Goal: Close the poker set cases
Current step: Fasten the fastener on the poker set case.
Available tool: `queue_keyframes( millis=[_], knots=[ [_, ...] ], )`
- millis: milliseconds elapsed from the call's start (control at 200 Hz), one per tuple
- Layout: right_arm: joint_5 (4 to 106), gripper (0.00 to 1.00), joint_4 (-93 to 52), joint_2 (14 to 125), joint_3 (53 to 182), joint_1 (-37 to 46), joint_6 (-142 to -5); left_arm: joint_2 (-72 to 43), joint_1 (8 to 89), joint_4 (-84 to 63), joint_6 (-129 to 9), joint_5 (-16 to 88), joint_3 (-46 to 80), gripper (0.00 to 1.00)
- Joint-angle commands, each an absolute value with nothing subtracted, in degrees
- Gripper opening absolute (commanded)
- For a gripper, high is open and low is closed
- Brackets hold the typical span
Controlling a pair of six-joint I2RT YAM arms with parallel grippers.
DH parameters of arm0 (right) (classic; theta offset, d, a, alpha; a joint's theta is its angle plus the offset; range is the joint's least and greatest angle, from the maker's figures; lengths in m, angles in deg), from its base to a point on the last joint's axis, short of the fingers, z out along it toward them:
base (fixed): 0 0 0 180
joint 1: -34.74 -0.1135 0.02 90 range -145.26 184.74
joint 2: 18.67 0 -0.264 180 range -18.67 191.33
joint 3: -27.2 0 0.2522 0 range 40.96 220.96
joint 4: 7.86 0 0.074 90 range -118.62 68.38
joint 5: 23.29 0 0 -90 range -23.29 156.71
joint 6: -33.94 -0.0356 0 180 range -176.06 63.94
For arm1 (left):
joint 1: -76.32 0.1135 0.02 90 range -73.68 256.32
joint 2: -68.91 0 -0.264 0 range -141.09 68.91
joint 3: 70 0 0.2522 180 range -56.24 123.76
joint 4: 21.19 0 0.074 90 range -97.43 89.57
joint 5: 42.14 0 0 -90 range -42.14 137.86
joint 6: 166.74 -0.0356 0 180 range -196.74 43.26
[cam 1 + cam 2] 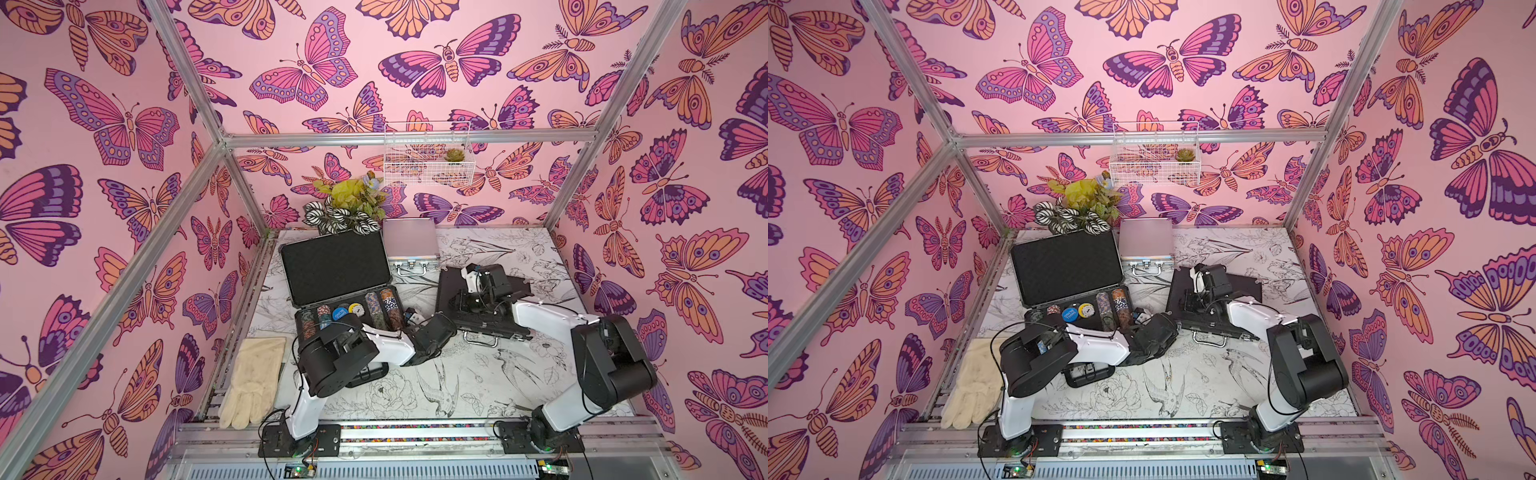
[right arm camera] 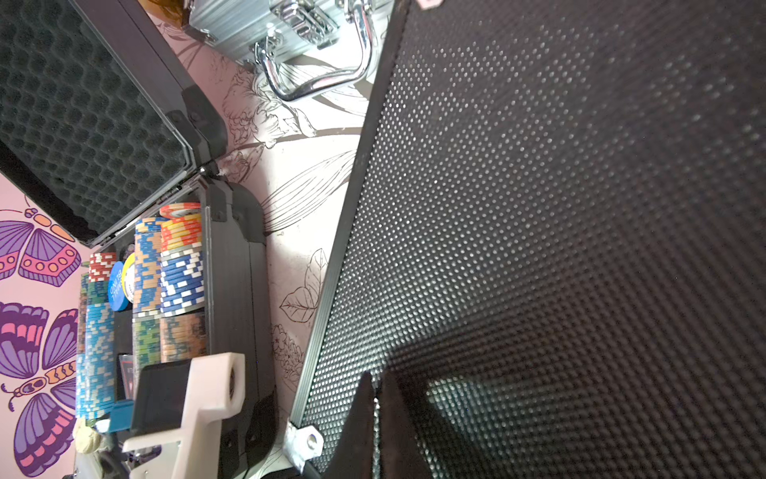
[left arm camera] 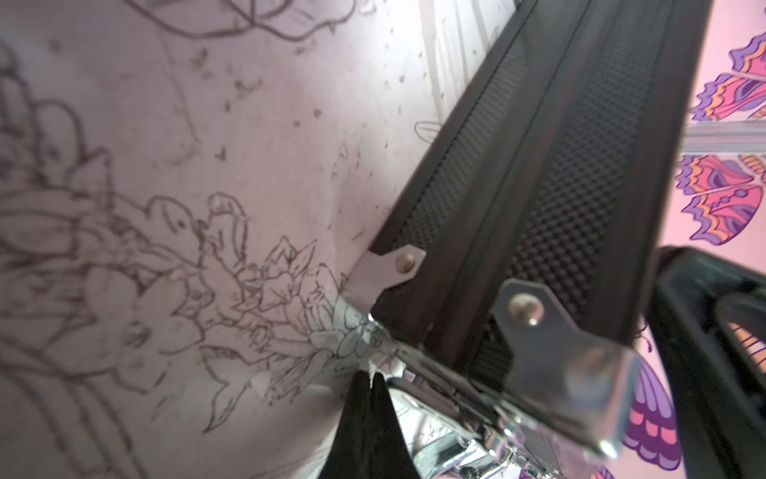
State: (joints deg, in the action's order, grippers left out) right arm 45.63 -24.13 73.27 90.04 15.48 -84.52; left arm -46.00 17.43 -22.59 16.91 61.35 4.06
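Both top views take in the whole cell. The large dark-grey case [image 1: 336, 274] stands open at the back left with its foam lid raised and chips [image 1: 374, 311] in rows in its base. The small silver case [image 1: 409, 241] sits just beside it with its lid down. The flat black case [image 1: 449, 291] lies right of centre under the right arm.

Only the wrist views show the tips. The left pincer [image 3: 371, 390] has its tips pinched together with nothing between them. It sits just beside a front corner of the flat black case, near a riveted silver corner plate [image 3: 393, 269] and chrome hardware [image 3: 439, 419]. The right pincer [image 2: 375, 398] is likewise closed and empty, low over that case's dimpled lid. I cannot tell whether it touches the lid.

From the corner the lid lies down on its base, but whether it is latched I cannot tell. The right wrist view also catches the silver case's chrome handle [image 2: 319, 79].

The table [image 1: 457, 386] is white, printed with line-drawn birds and flowers. A cream glove [image 1: 253, 380] lies at its front left edge, and a leafy plant [image 1: 345, 208] stands at the back. A wire basket [image 1: 428, 166] hangs on the pink butterfly walls [image 1: 124, 124].
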Motion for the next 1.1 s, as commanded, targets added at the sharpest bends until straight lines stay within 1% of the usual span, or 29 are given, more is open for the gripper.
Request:
queue_keyframes(
  millis=[0, 85, 215, 381, 666, 801, 1097],
  knots=[
    [46.69, 0.09, -39.08, 78.13, 85.2, 14.87, -84.24, -50.38, 18.4, -24.31, 18.0, 63.04, 5.08, 0.0],
    [46.75, 0.09, -38.75, 78.25, 84.66, 14.82, -84.25, -50.16, 18.33, -24.27, 18.19, 62.47, 5.05, 0.0],
    [47.64, 0.09, -39.02, 78.57, 84.72, 14.94, -84.05, -46.03, 17.34, -24.09, 16.87, 62.05, 2.82, 0.0],
    [47.6, 0.09, -39.11, 79.85, 86.12, 15.05, -84.39, -42.36, 15.76, -20.19, 17.02, 61.85, 2.58, 0.0],
    [48.43, 0.09, -39.9, 78.55, 85.46, 15.0, -84.59, -46.16, 15.57, -20.39, 18.5, 60.08, 6.49, 0.0],
    [48.6, 0.09, -40.07, 77.71, 84.86, 15.04, -84.57, -46.54, 16.05, -20.43, 18.25, 61.82, 6.19, 0.0],
    [48.24, 0.09, -39.91, 77.04, 84.04, 14.77, -84.86, -49.1, 17.26, -22.87, 19.82, 61.22, 6.14, 0.0]
  ],
)
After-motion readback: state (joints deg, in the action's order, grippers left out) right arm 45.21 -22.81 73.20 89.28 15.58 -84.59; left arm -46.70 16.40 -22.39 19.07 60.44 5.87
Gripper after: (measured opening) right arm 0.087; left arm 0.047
